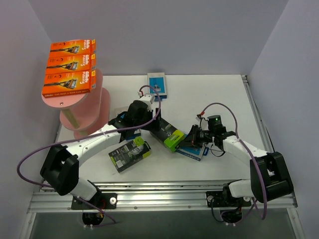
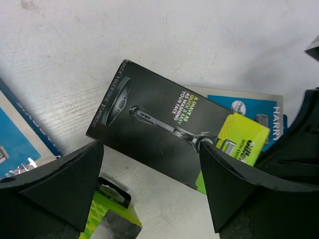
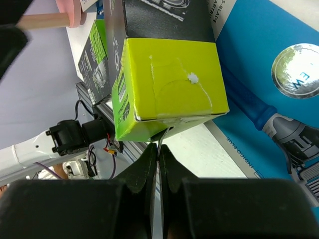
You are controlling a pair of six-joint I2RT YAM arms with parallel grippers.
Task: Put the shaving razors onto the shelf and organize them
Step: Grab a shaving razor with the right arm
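Three orange razor packs (image 1: pixel 70 62) lie in a row on the top board of the pink shelf (image 1: pixel 67 98). My right gripper (image 3: pixel 159 147) is shut on the thin clear hang tab at the lime end of a black-and-lime pack (image 3: pixel 169 74), which rests tilted at mid-table (image 1: pixel 168 135) over a blue pack (image 3: pixel 279 94). My left gripper (image 2: pixel 149 152) is open and empty, with its fingers (image 2: pixel 65 179) hovering on either side of the near edge of that same pack (image 2: pixel 149 119). A second black-and-lime pack (image 1: pixel 129 154) lies nearer the front.
A blue pack (image 1: pixel 157 82) lies at the far middle of the table. Another blue pack (image 2: pixel 15 142) lies partly under the left arm. The shelf's lower pink boards (image 1: pixel 94 112) stand just left of the left arm. Purple cables loop from both arms.
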